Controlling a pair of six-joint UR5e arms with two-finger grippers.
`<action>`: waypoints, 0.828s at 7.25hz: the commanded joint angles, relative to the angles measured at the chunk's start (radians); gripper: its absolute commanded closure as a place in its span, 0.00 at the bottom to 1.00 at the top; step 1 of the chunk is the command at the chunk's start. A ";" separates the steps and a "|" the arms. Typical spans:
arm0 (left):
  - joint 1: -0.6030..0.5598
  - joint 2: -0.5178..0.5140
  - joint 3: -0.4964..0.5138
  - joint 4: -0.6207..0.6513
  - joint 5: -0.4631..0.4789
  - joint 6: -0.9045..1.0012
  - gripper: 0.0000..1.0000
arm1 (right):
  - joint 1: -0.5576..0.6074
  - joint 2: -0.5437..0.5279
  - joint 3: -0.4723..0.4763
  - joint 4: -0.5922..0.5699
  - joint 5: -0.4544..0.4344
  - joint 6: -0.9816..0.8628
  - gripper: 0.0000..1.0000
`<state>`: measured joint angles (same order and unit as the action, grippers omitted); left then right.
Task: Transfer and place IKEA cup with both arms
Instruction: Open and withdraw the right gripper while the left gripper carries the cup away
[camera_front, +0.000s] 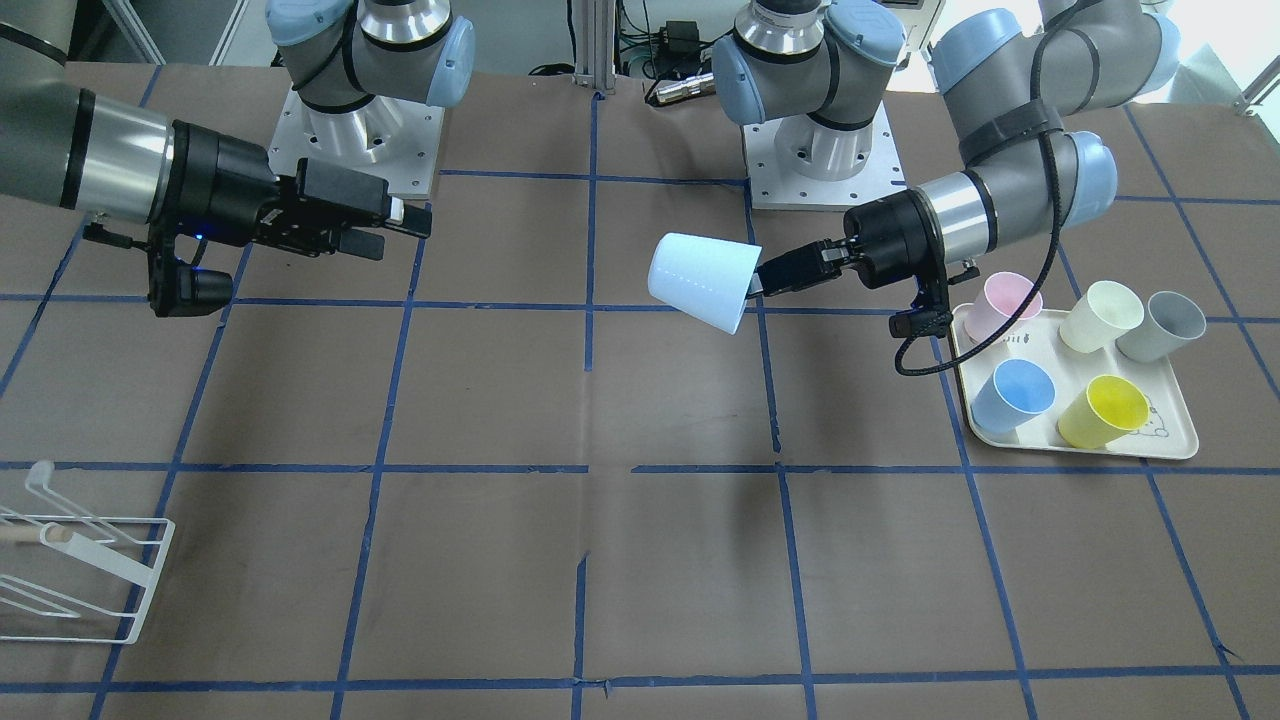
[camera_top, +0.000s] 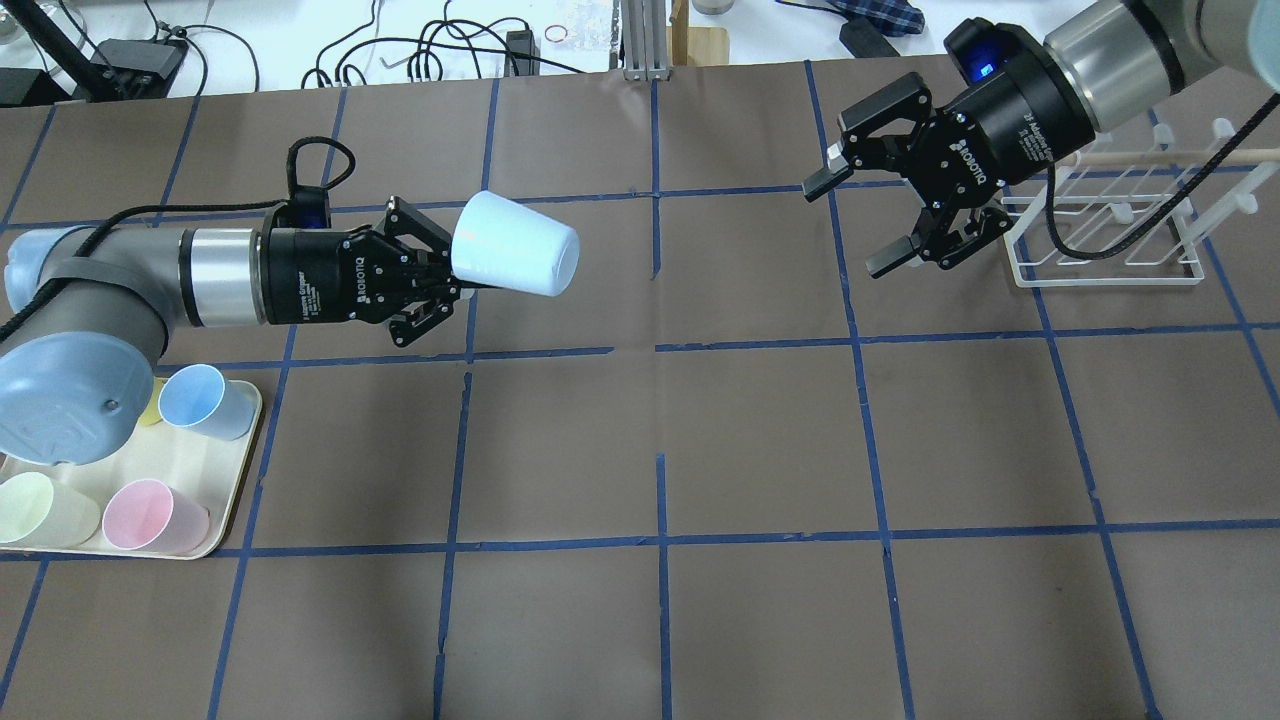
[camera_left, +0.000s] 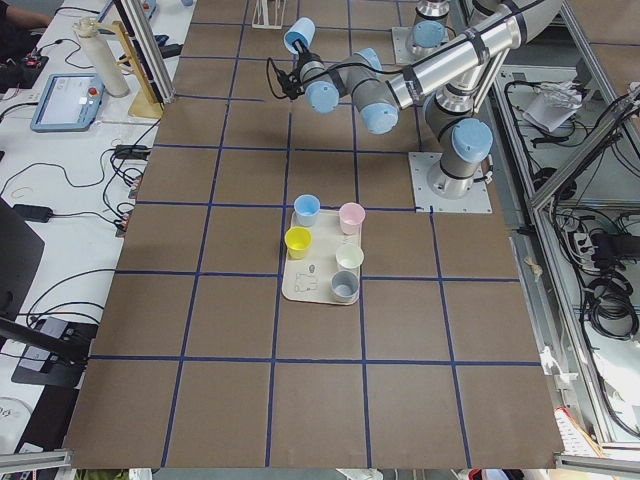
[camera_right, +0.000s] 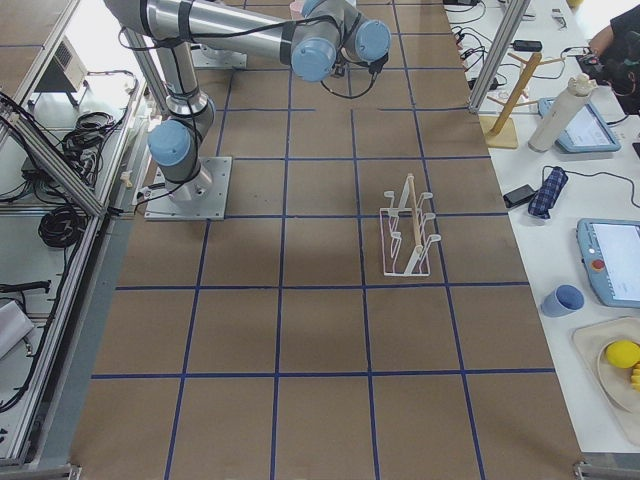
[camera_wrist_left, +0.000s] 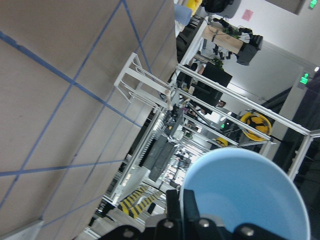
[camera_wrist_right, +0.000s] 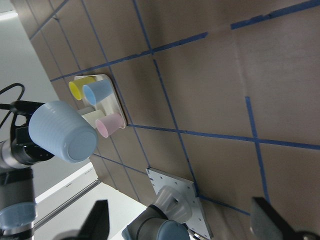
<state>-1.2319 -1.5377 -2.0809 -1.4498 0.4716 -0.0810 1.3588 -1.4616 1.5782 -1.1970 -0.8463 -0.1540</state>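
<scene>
The IKEA cup (camera_front: 700, 280) is pale sky-blue and lies on its side in the air, base toward the table's middle. My left gripper (camera_front: 762, 280) is shut on its rim, one finger inside the cup. In the overhead view the cup (camera_top: 515, 255) sticks out to the right of the left gripper (camera_top: 455, 272). It fills the lower right of the left wrist view (camera_wrist_left: 245, 195). My right gripper (camera_top: 848, 225) is open and empty, well apart from the cup and facing it across the table. The right wrist view shows the cup's base (camera_wrist_right: 62, 132). In the front-facing view the right gripper (camera_front: 400, 232) is at the left.
A cream tray (camera_front: 1180, 450) beside the left arm holds pink (camera_front: 1005, 305), pale yellow (camera_front: 1100, 315), grey (camera_front: 1160, 325), deeper blue (camera_front: 1015, 395) and yellow (camera_front: 1100, 410) cups. A white wire rack (camera_top: 1110, 220) stands behind the right gripper. Brown table with blue tape grid.
</scene>
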 joint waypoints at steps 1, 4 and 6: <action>0.067 0.010 0.078 0.003 0.310 0.073 1.00 | 0.066 0.052 0.003 -0.171 -0.264 0.207 0.00; 0.083 -0.015 0.235 -0.009 0.722 0.249 1.00 | 0.135 0.087 -0.006 -0.350 -0.469 0.339 0.00; 0.121 -0.015 0.298 0.000 0.924 0.453 1.00 | 0.135 0.078 -0.011 -0.450 -0.564 0.349 0.00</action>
<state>-1.1362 -1.5502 -1.8274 -1.4522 1.2790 0.2549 1.4923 -1.3794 1.5702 -1.5916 -1.3426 0.1821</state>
